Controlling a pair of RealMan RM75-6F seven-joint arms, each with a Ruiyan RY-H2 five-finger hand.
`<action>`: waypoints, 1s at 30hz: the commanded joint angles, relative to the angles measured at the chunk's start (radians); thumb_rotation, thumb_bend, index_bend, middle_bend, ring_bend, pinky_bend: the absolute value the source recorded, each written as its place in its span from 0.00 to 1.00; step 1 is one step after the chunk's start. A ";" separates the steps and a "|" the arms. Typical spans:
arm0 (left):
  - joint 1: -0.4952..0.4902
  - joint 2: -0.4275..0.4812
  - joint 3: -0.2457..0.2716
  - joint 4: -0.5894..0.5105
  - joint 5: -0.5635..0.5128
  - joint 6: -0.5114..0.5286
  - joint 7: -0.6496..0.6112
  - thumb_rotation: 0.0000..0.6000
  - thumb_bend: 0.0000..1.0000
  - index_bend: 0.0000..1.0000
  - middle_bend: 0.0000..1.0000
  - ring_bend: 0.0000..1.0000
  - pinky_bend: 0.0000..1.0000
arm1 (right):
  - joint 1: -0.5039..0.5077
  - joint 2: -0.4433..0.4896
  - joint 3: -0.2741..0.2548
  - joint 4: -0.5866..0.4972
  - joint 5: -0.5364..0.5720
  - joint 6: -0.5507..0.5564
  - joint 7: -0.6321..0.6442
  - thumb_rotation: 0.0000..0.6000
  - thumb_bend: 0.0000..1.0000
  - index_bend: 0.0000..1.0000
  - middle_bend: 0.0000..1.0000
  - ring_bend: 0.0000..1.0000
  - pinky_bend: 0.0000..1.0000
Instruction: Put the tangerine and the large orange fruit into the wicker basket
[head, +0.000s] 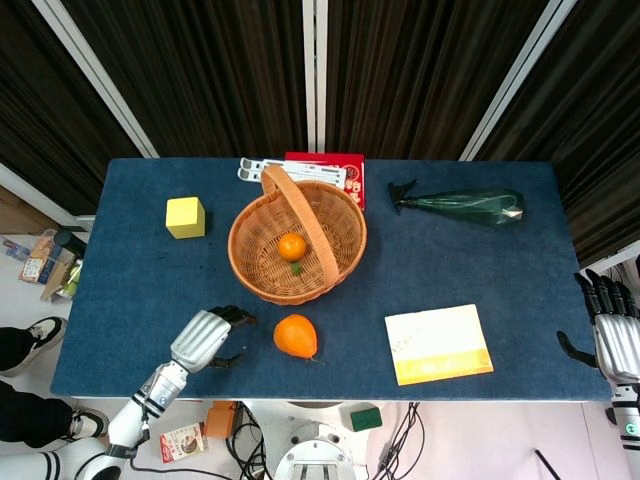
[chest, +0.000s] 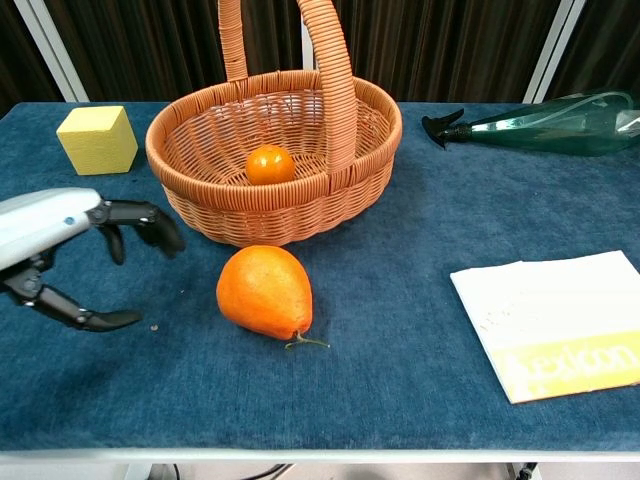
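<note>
The tangerine (head: 292, 246) lies inside the wicker basket (head: 345, 215) at frame centre. The large orange fruit (head: 296, 336) rests on the table (head: 430, 265) just below the basket. The left hand (head: 207, 337), fingers spread and empty, sits just left of the fruit. The right hand (head: 614, 335), at the right edge, is empty with its fingers apart.

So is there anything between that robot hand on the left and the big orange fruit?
No. Only bare blue table separates the left hand from the large orange fruit, clearest in the chest view.
</note>
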 joint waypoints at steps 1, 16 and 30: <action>-0.017 -0.041 -0.014 0.041 0.018 -0.011 -0.012 1.00 0.18 0.22 0.25 0.20 0.37 | 0.000 0.001 0.000 0.001 0.000 0.000 0.002 1.00 0.29 0.00 0.00 0.00 0.00; -0.074 -0.107 -0.031 0.100 0.040 -0.061 -0.080 1.00 0.18 0.19 0.21 0.17 0.34 | 0.002 -0.001 0.000 -0.001 0.004 -0.007 -0.006 1.00 0.29 0.00 0.00 0.00 0.00; -0.139 -0.171 -0.063 0.145 0.012 -0.135 -0.129 1.00 0.18 0.19 0.21 0.17 0.35 | 0.003 0.003 0.002 0.001 0.010 -0.011 0.000 1.00 0.29 0.00 0.00 0.00 0.00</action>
